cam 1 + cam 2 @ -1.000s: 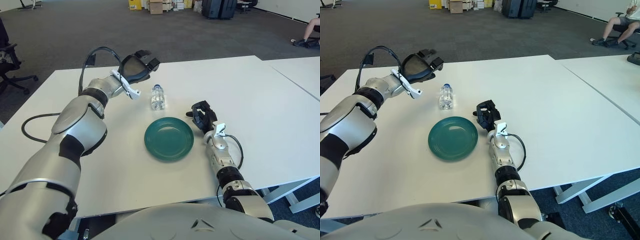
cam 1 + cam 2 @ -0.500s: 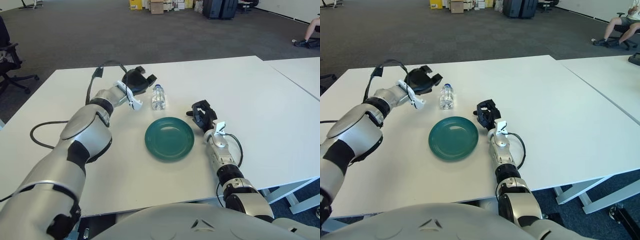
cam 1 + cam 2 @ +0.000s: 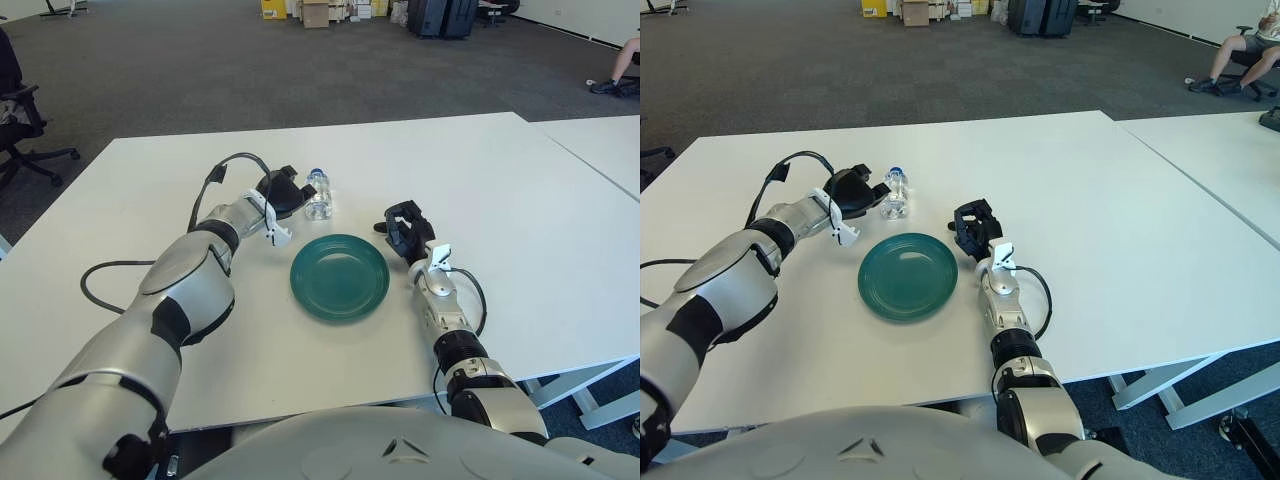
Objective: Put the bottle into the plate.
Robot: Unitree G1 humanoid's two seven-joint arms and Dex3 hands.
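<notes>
The step in hand is the reach for the grasp. The bottle (image 3: 318,194) stands upright on the white table (image 3: 520,200), just beyond the far left rim of the green plate (image 3: 340,276) and apart from it. Nothing lies in the plate, so the transfer itself is not yet made.

The left hand (image 3: 283,194) is low over the table just to the left of the bottle, its dark fingers (image 3: 878,190) spread and pointing right toward the bottle's side. They look very close to it, perhaps touching, but they are not wrapped around it, and the bottle shows no tilt (whether a fingertip already rests on the plastic cannot be told from either eye). The hand holds nothing.

The right hand (image 3: 404,227) shows just right of the plate, idle, its fingers curled on nothing.

The next move, as I judge it, calls for the left hand to slide a little further right so the fingers pass on both sides of the bottle, then close around its body. A small clear bottle like this is light and will likely tip if nudged from one side, so the closing should be even. After that comes a short lift, and a carry toward the near right to the plate's middle.
</notes>
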